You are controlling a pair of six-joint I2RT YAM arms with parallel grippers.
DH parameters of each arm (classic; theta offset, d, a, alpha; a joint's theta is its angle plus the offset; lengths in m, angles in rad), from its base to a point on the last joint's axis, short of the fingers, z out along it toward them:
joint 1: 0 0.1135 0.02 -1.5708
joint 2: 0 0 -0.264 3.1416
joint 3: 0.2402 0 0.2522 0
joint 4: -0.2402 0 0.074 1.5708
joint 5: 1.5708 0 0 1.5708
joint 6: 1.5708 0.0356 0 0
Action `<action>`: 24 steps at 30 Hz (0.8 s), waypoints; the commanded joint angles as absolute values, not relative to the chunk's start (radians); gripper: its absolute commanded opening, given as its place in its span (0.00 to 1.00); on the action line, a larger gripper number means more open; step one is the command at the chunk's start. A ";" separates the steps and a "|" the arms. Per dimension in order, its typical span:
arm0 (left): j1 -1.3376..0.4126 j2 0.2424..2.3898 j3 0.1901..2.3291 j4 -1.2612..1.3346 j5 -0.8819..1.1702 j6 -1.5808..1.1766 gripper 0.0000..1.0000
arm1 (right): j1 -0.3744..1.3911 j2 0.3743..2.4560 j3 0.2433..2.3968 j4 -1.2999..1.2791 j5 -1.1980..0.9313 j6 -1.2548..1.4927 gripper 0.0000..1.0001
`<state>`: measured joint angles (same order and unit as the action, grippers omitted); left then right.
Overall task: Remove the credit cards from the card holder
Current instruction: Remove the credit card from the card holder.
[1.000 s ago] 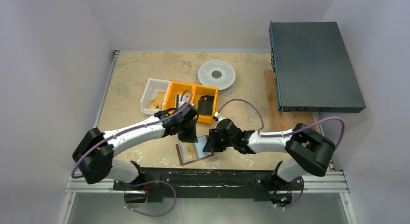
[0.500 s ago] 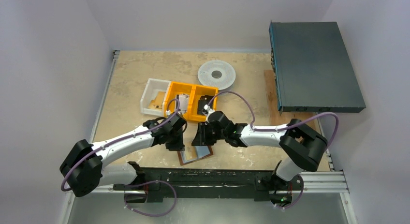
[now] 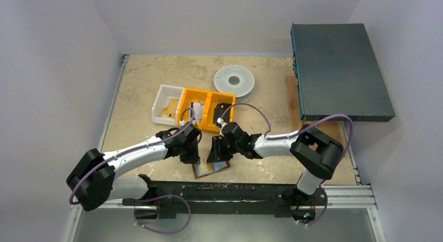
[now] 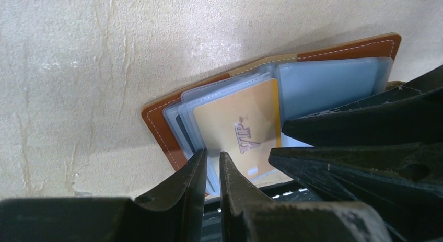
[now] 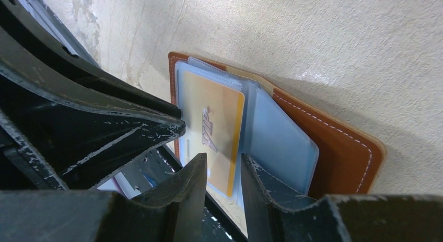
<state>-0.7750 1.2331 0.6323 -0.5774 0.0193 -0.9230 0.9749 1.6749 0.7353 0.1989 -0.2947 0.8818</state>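
I've got both arms in on the card holder [image 5: 334,142] now: right gripper [image 5: 223,159] just cracked open, gold VIP card [image 5: 217,116] edge between its fingers, left gripper [image 4: 213,154] near-shut, grip unclear.

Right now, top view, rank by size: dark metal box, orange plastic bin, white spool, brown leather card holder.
Dark metal box
Orange plastic bin
Then white spool and brown leather card holder, unranked: the holder is partly hidden.

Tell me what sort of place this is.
Likely a lab robot test cell: a beige table boxed in by plain white walls, with orange parts bins, a filament spool and a dark rack-style electronics box.
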 commanded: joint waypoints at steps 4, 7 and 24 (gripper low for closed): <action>-0.770 1.286 0.619 -0.497 0.044 -0.922 0.13 | 0.970 1.697 0.722 0.268 -0.335 0.896 0.31; -0.769 1.306 0.620 -0.495 0.044 -0.926 0.12 | 0.966 1.705 0.708 0.300 -0.351 0.904 0.31; -0.770 1.454 0.679 -0.571 0.004 -0.983 0.00 | 0.873 1.698 0.535 0.640 -0.520 1.031 0.32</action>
<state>-0.7662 1.3918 0.7078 -0.5674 0.0647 -0.9596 0.8814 1.7039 0.5705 0.5022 -0.4564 0.9825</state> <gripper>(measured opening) 0.004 0.318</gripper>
